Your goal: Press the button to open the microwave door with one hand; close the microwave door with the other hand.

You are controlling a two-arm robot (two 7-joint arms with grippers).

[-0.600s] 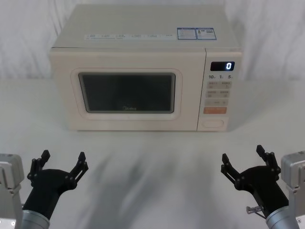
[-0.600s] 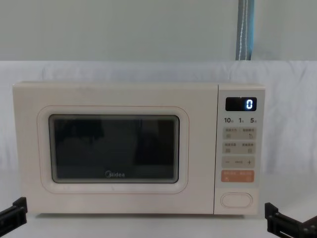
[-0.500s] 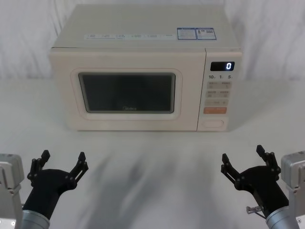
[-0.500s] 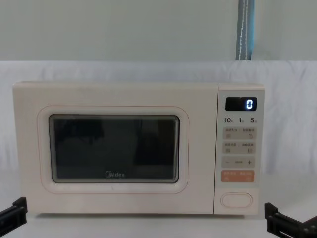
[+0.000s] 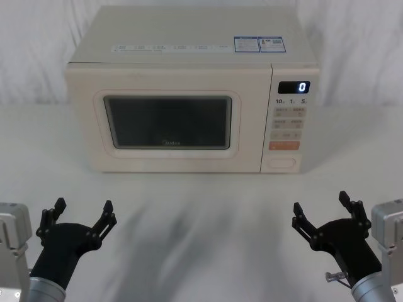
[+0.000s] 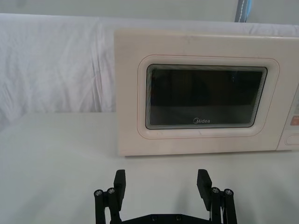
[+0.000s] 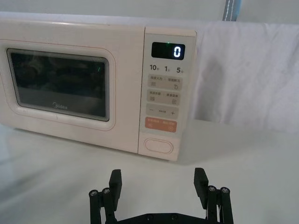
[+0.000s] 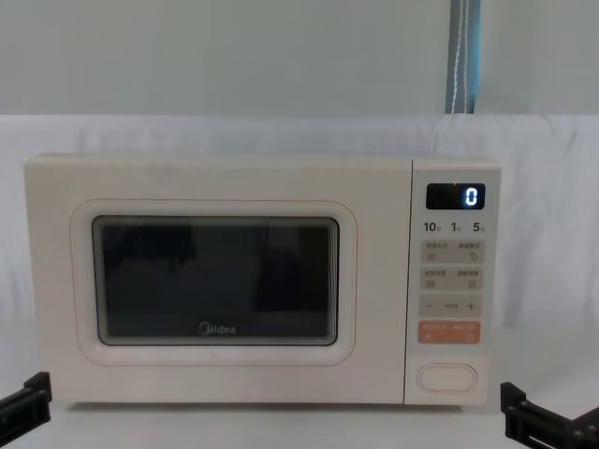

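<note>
Cream boxy microwave (image 5: 189,94), glass-windowed cream door (image 5: 169,123) closed, cream oval button (image 5: 281,163) untouched, black left gripper (image 5: 80,212) and black right gripper (image 5: 321,209) both spread wide, well short of it

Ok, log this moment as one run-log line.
microwave door: shut | button: untouched | left gripper: open, low near side, clear of microwave | right gripper: open, near side, short of button
</note>
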